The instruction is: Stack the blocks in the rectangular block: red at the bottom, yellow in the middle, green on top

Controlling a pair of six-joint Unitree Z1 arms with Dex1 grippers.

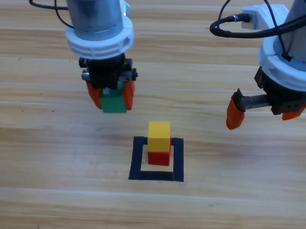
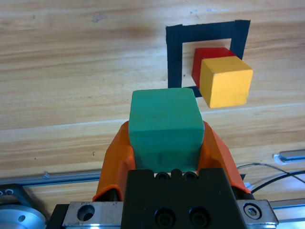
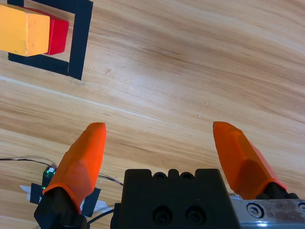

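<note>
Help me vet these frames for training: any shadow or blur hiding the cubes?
High view: green cube sharp in the left gripper, soft shadow beside the yellow-on-red stack. Left wrist view: all cubes crisp. Right wrist view: stack cropped at the corner.

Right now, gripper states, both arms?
Left gripper: closed on the green cube, up-left of the yellow-on-red stack in the tape square.
Right gripper: open, holding nothing, off to the right.
</note>
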